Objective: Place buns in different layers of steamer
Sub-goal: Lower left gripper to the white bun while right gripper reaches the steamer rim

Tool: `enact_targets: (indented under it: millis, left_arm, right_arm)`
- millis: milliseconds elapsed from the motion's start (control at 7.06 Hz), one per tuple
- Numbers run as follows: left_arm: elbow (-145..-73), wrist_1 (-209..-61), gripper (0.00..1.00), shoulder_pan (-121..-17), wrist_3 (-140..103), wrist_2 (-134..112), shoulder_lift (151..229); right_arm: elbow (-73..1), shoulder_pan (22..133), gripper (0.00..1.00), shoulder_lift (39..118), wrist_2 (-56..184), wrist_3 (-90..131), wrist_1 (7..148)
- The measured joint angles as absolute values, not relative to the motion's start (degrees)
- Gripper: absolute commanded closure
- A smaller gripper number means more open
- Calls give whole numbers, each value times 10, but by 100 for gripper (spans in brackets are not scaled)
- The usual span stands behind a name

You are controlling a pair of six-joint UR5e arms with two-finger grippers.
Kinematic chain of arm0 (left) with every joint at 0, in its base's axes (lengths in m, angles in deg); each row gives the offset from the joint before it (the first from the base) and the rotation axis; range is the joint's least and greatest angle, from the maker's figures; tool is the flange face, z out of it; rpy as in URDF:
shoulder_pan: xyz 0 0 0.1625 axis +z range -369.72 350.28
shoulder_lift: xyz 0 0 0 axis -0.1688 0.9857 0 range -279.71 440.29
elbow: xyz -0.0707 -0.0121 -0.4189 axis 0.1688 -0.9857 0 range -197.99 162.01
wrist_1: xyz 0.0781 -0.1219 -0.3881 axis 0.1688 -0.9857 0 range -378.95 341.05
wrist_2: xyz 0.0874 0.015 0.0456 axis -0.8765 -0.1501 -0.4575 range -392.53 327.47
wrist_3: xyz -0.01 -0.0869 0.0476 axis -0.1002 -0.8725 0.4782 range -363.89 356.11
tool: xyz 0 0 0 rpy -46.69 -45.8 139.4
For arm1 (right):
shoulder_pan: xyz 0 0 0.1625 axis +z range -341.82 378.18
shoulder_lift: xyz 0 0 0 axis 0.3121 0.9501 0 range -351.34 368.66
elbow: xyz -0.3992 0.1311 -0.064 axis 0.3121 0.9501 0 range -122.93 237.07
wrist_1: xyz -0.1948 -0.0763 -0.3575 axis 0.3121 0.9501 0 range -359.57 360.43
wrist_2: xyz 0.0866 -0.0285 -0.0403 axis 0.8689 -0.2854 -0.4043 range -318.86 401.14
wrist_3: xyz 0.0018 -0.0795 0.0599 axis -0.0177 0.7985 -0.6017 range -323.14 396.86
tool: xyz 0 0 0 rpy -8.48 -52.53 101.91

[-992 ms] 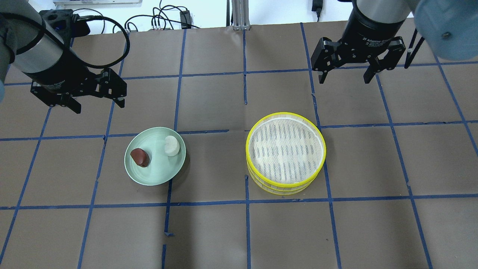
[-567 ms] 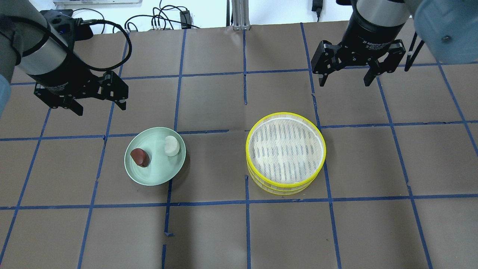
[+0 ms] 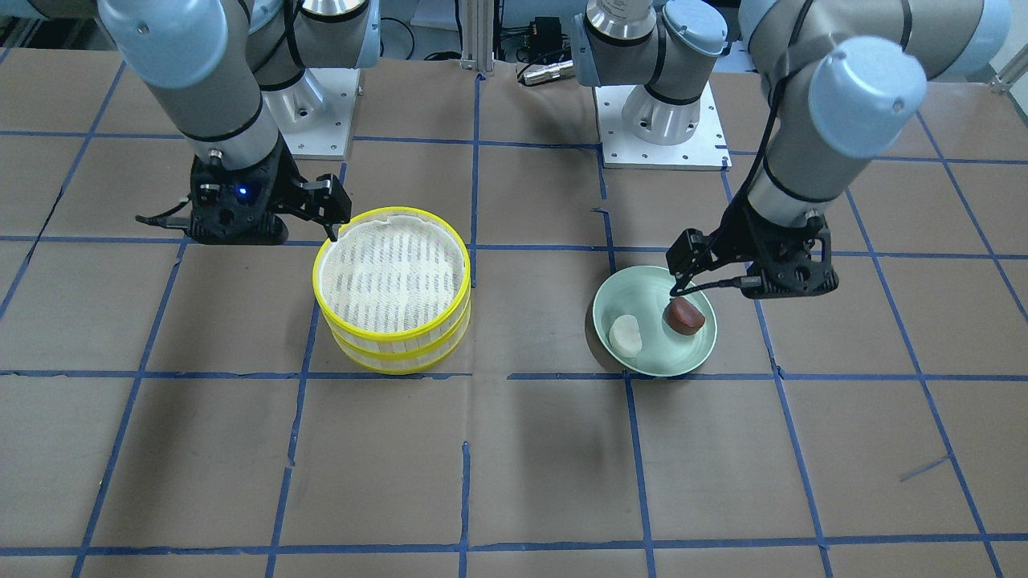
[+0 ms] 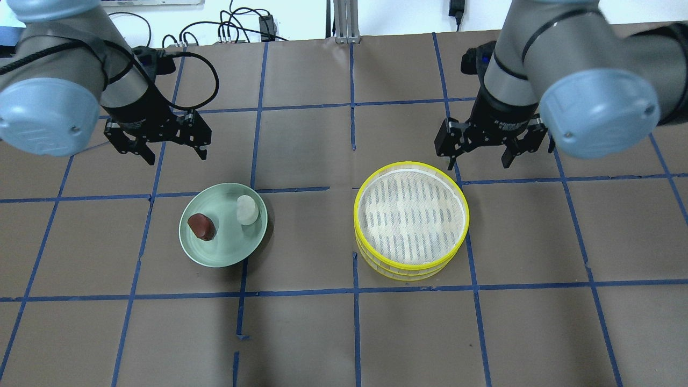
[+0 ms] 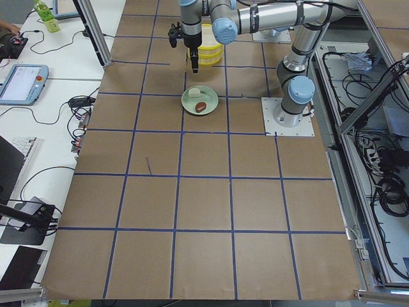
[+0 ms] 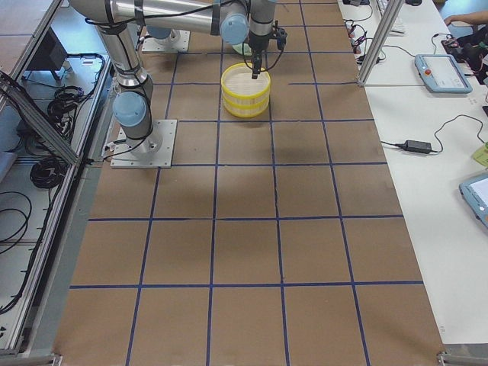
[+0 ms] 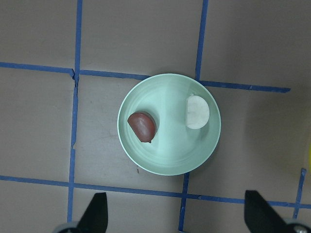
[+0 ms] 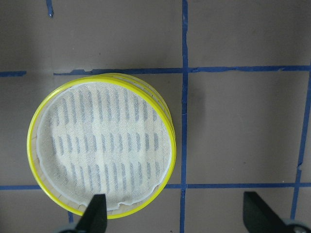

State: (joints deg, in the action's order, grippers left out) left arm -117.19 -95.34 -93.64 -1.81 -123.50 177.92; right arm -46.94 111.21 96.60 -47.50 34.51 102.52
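Note:
A white bun and a dark reddish-brown bun lie on a pale green plate left of centre. The two-tier steamer with yellow rims and a white liner stands right of centre, its top tier empty. My left gripper is open and empty, above the table just beyond the plate. Its wrist view shows the plate with the brown bun and white bun. My right gripper is open and empty, just beyond the steamer's far rim. The right wrist view looks down on the steamer.
The table is covered in brown paper with a blue tape grid. Cables and a metal post sit at the far edge. The arm bases stand on the robot's side of the table.
Both arms have swung inward. The left gripper moved right, toward the plate's far side. The right gripper moved left and down to the steamer's far rim. Both stay open.

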Motion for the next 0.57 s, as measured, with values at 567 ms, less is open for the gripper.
enact_targets:
  millis: [567]
  left_arm:
    - [-1257,-817,0,-940,-46,-1222,1851]
  right_arm:
    - [-612,1110,18,948,-488,347,1228]
